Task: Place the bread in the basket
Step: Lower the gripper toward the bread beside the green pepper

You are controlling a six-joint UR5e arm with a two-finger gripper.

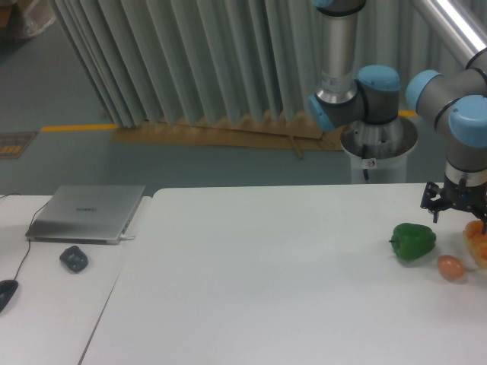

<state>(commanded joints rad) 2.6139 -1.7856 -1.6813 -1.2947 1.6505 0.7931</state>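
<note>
The bread (476,242) is a lumpy golden-orange piece with paler patches. It lies on the white table (266,281) at the far right and is cut off by the frame edge. My gripper (466,215) hangs high above the bread. Its dark fingers point down, partly out of frame, and I cannot tell how wide they stand. A green pepper (413,241) lies left of the bread. A smooth brown-orange egg (450,267) lies in front, between them. No basket is in view.
A closed grey laptop (87,213), a dark mouse (74,259) and a cable lie on the adjoining table at the left. The robot's base and pedestal (370,144) stand behind the table's far right edge.
</note>
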